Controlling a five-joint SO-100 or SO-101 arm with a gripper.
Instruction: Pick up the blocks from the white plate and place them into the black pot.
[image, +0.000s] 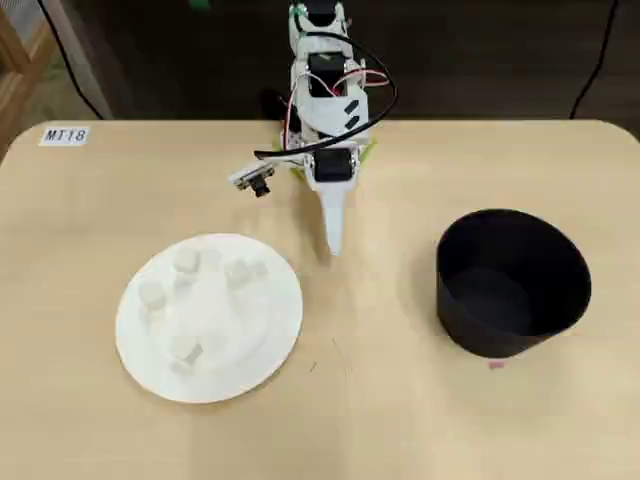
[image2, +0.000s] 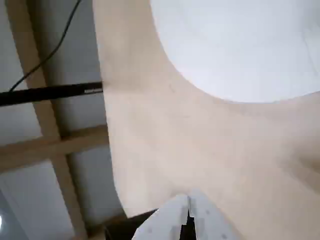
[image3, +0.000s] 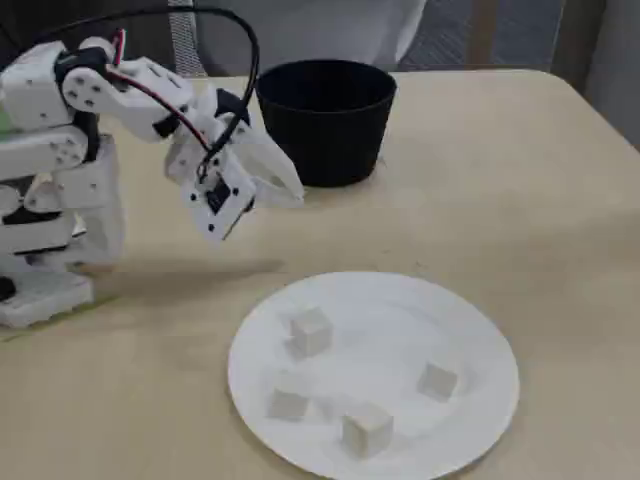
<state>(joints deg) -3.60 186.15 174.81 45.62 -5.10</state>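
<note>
Several small white blocks (image: 187, 262) (image3: 312, 330) lie scattered on the white plate (image: 255, 335) (image3: 395, 315) at the table's front left in the overhead view. The black pot (image: 500, 330) (image3: 325, 140) stands at the right in that view, apart from the plate. My gripper (image: 334, 248) (image3: 297, 192) hovers above bare table between plate and pot, nearer the plate's back right rim. Its fingers (image2: 175, 215) are shut with nothing between them. In the wrist view only an edge of the plate (image2: 240, 45) shows, and no blocks.
The arm's base (image: 325, 100) stands at the table's back edge. A small label (image: 66, 135) lies at the back left corner. A pink scrap (image: 495, 365) peeks out by the pot's front. The table's edge (image2: 107, 150) runs down the left in the wrist view.
</note>
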